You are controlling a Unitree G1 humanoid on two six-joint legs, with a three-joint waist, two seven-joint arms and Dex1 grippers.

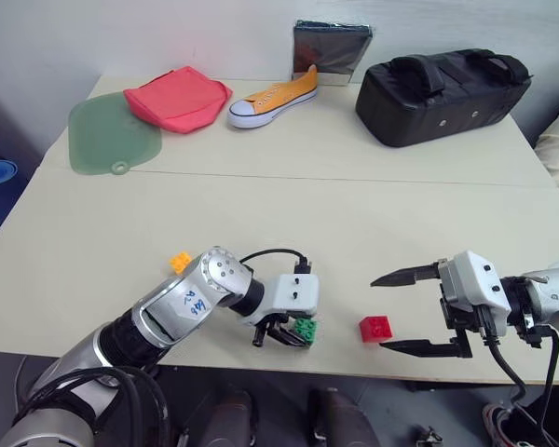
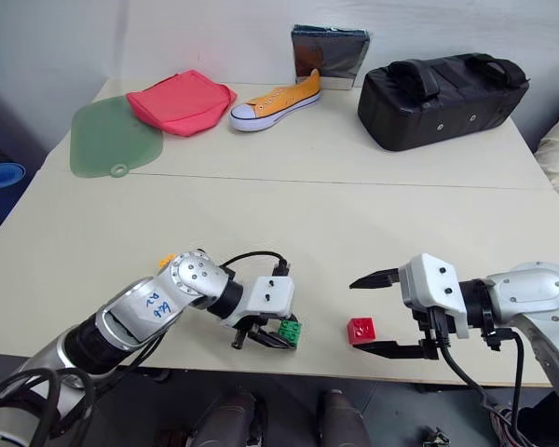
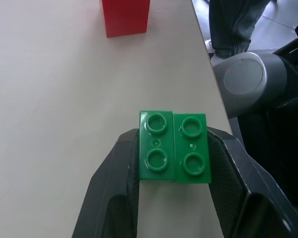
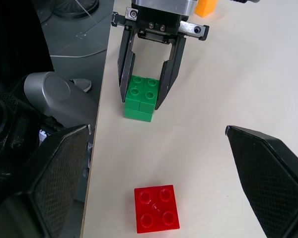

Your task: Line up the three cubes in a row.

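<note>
My left gripper (image 1: 293, 337) is shut on the green cube (image 1: 306, 328) near the table's front edge. In the left wrist view its black fingers (image 3: 121, 168) press both sides of the studded green cube (image 3: 173, 146), which rests on the table. The red cube (image 1: 374, 328) sits a little to the right, alone on the table. My right gripper (image 1: 382, 313) stands wide open with the red cube (image 4: 156, 208) between its spread fingers (image 4: 268, 173), untouched. The orange-yellow cube (image 1: 180, 262) lies behind my left forearm, partly hidden.
At the back of the table (image 1: 289, 205) lie a green mat (image 1: 112, 135), a red cloth (image 1: 179, 98), an orange shoe (image 1: 275, 96), a dark flat pack (image 1: 331, 51) and a black bag (image 1: 443, 93). The green and red cubes sit close to the front edge.
</note>
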